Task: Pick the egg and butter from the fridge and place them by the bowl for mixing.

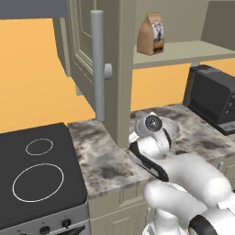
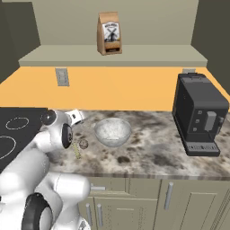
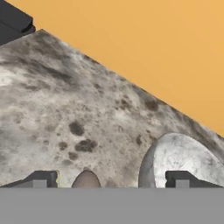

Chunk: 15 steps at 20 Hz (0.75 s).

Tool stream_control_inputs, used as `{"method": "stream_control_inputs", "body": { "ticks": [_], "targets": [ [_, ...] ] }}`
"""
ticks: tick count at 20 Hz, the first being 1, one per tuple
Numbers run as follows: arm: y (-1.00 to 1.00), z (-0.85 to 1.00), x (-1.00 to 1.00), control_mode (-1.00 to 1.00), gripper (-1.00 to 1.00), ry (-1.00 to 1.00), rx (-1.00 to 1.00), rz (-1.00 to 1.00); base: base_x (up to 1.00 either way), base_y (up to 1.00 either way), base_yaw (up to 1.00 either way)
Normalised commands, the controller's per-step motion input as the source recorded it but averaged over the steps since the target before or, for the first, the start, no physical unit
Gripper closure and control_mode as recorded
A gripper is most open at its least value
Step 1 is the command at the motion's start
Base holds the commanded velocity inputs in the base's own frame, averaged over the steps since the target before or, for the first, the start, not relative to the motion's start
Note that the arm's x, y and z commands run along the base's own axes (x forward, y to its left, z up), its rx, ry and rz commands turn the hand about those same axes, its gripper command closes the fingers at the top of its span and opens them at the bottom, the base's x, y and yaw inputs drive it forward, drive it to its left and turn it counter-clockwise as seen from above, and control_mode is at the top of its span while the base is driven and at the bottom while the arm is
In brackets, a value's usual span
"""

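The silver bowl (image 2: 112,131) stands on the mottled counter (image 2: 148,148). Just left of it lies the tan-brown egg (image 2: 83,144). Beside the egg is a thin pale yellow stick, the butter (image 2: 76,151). In the hand view my gripper (image 3: 113,179) is open and low over the counter. The egg (image 3: 86,180) rests below its fingertips (image 3: 43,178), touching neither, and the bowl (image 3: 179,157) is at the right. A yellow sliver of butter (image 3: 57,176) shows by the left fingertip. The fridge door's long grey bar handle (image 1: 97,64) stands above the counter's left end, and my arm hides the bowl in that view.
A black coffee machine (image 2: 200,114) stands at the counter's right end. A brown bag (image 2: 109,33) sits on the shelf above. The black stove top (image 1: 36,170) adjoins the counter on the left. An orange wall with an outlet (image 2: 62,77) backs the counter.
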Motion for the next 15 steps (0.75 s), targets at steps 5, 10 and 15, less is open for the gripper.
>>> {"method": "stream_control_inputs", "body": {
  "ticks": [5, 10, 15],
  "targets": [
    [-0.86, 0.13, -1.00, -1.00, -1.00, -0.27, 0.06, 0.00, 0.00, 0.00, 0.00],
    [-0.55, 0.00, -0.58, -1.00, -1.00, -0.16, 0.03, -0.11, 0.00, 0.00, 0.00],
    [-0.03, 0.06, -0.47, -1.00, -1.00, -0.31, 0.06, 0.02, 0.00, 0.00, 0.00]
  ]
}}
